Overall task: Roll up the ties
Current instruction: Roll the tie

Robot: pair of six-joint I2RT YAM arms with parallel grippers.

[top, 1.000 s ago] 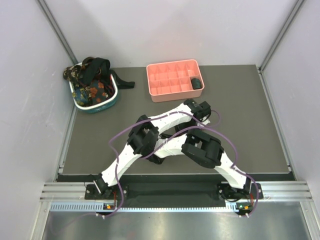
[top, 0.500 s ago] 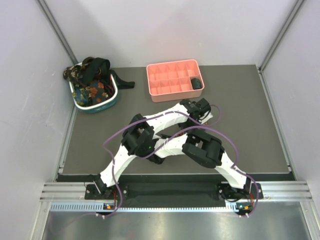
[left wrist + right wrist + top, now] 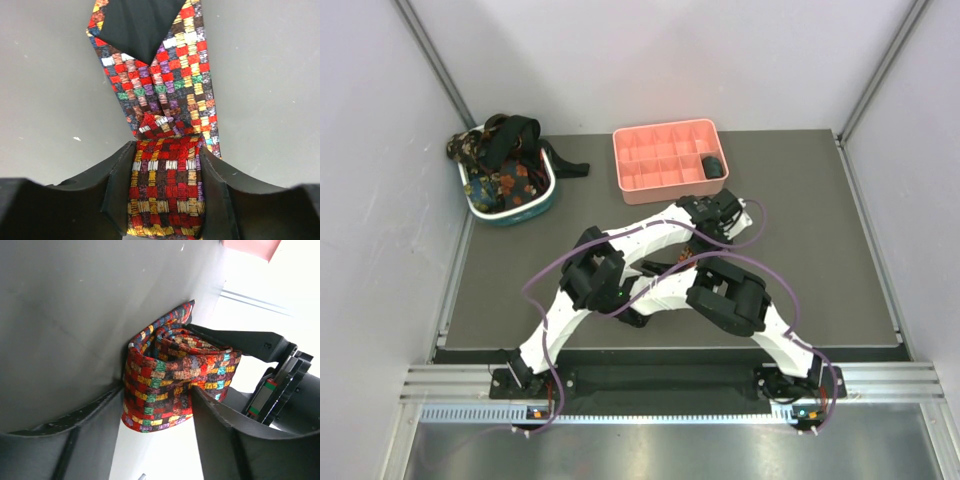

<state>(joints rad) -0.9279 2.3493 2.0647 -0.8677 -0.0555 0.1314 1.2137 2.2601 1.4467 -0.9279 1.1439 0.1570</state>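
Observation:
A red-yellow-dark plaid tie (image 3: pixel 165 85) lies on the grey table with its end wound into a roll (image 3: pixel 165 195). My left gripper (image 3: pixel 165 150) is shut on that roll, a finger on each side, and the unrolled part runs away from it. My right gripper (image 3: pixel 156 390) is opening around the same roll (image 3: pixel 170 375) from another side. One left finger (image 3: pixel 240 342) shows behind the roll. In the top view both wrists meet near the black left gripper (image 3: pixel 712 213), and the tie is hidden under the arms.
A pink compartment tray (image 3: pixel 660 131) stands just beyond the grippers, with a rolled black tie (image 3: pixel 713 167) in one compartment. A teal-and-white basket (image 3: pixel 510 217) at the far left holds several floral and black ties (image 3: pixel 505 165). The arms cross over the table's middle.
The left wrist has shifted slightly toward the tray. The left arm's elbow has moved a little left. The left gripper has closed on the roll and the right one has opened.

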